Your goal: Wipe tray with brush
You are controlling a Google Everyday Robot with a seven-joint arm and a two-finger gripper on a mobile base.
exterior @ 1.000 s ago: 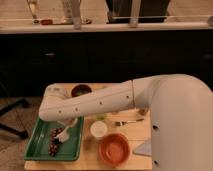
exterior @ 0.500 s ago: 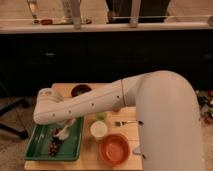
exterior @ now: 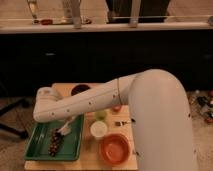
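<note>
Though its grip cannot be told, the hand hangs over the tray, seemingly at the brush.

Looks like a kitchenette or break room. A long counter has dark cabinets under it. A small wood table carries tableware: tray, bowl, fork. What looks like a chair base is at left. The gripper sits low over the tray.
</note>
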